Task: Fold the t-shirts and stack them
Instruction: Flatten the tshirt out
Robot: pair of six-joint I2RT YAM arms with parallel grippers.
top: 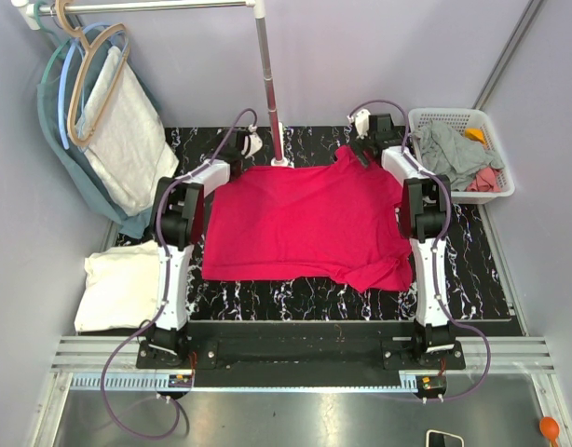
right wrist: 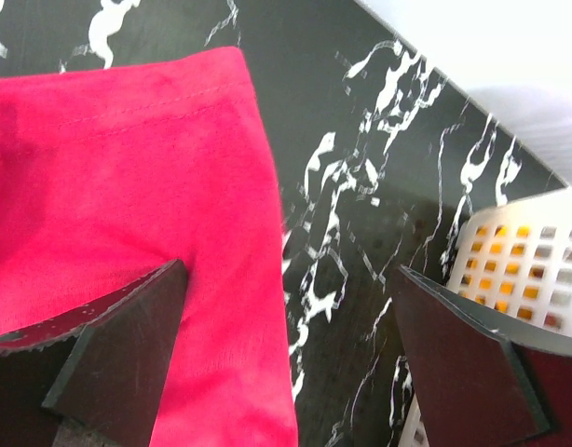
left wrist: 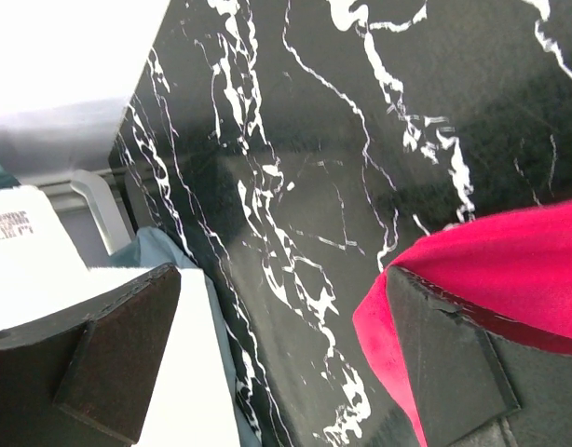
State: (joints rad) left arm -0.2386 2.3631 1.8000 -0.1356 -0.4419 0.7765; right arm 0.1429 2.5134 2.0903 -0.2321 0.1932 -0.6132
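- Crimson red cotton t-shirt [top: 305, 223] lies spread over the middle of the black, white-veined marble-look table [top: 472, 279]. It is mostly flat, but the corner toward the table's near right is rumpled.
- Claw state, left gripper [left wrist: 281, 279]: released wide and empty, hovering at the table's far left. One finger [left wrist: 444, 363] sits over the shirt's edge, and the gap lies over bare table top.
- Claw state, right gripper [right wrist: 291, 272]: also released and empty, at the table's far right. One finger [right wrist: 109, 354] is over the stitched red hem. The other is over the white plastic lattice basket [top: 444, 115] at the table's far right corner.
- Cream-white cotton t-shirt [top: 118, 289] rests on the table's near left corner, probably the start of the stack. A grey cotton shirt [top: 449, 149] and a pink cotton shirt [top: 486, 179] wait in the basket.
- Judgement: the step in hand is pinching the red shirt's two far corners for the first fold. The task looks early.
- To do it well:
  - Shift each gripper inward so the cloth sits between the fingers, not beside them.
  - Go low enough to catch the hem, then clench both together.
  - Lift evenly and keep the edge taut toward the table's near edge.
  - Flatten the rumpled corner first.
- Risk: the right finger may snag the basket.
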